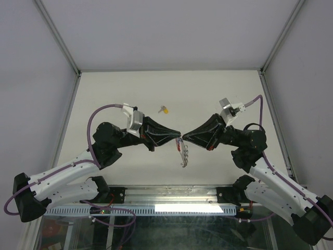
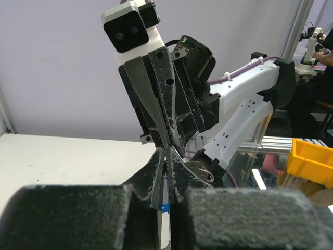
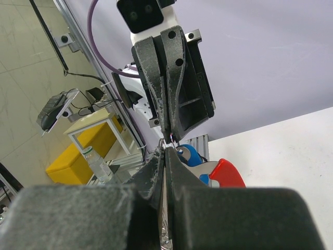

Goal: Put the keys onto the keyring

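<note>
Both grippers meet tip to tip at centre frame, jaws closed. The left gripper [image 1: 176, 139] pinches the blue key [image 3: 190, 154]; the right gripper [image 1: 185, 138] nips the keyring [image 1: 183, 151], which dangles just below the tips. The yellow key [image 1: 164, 110] lies on the table [image 1: 114, 94], above them, apart.

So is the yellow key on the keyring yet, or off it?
Off. The yellow key lies alone on the table, well apart from the keyring, which hangs above the table's near part.
</note>
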`<action>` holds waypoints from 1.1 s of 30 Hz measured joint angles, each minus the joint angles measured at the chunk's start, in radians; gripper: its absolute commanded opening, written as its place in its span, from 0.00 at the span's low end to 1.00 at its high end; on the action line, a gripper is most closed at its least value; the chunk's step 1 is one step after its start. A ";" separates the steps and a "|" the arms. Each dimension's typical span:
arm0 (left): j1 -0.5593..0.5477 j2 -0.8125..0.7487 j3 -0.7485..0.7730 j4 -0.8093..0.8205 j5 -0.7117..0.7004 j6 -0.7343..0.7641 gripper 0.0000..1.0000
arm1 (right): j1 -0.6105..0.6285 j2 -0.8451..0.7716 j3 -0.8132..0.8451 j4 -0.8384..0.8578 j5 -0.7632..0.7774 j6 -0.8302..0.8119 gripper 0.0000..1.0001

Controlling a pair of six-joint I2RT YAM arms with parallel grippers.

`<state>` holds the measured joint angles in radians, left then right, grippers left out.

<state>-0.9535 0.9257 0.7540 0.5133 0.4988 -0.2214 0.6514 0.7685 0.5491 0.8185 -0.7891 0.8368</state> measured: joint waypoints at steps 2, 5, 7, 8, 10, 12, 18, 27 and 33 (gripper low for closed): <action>0.000 0.000 0.000 0.000 0.001 0.000 0.00 | 0.000 0.000 0.000 0.000 0.002 0.000 0.00; 0.000 0.000 0.000 0.000 0.000 0.000 0.00 | 0.000 -0.002 0.000 -0.001 0.008 0.000 0.00; 0.000 0.000 0.000 0.000 0.000 0.000 0.00 | 0.000 -0.004 0.000 -0.001 0.015 0.000 0.00; 0.000 0.000 0.000 -0.001 0.000 0.000 0.00 | 0.000 -0.005 0.000 -0.001 0.017 0.000 0.00; 0.000 0.000 0.000 -0.002 0.000 0.000 0.00 | 0.000 -0.007 0.000 -0.001 0.023 0.000 0.00; 0.000 -0.003 0.000 -0.007 0.000 0.000 0.00 | 0.000 -0.008 0.000 -0.001 0.025 0.000 0.00; 0.000 -0.018 0.000 -0.018 -0.002 0.000 0.00 | 0.000 -0.010 -0.006 -0.001 0.026 0.000 0.00; 0.000 -0.030 0.000 -0.018 -0.003 0.000 0.00 | 0.000 -0.010 -0.008 -0.001 0.023 0.000 0.00; 0.000 -0.029 0.000 -0.018 -0.003 0.000 0.00 | 0.000 -0.008 -0.007 -0.001 0.023 0.000 0.00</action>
<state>-0.9535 0.8967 0.7540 0.4953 0.4957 -0.2214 0.6510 0.7605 0.5419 0.8173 -0.7666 0.8364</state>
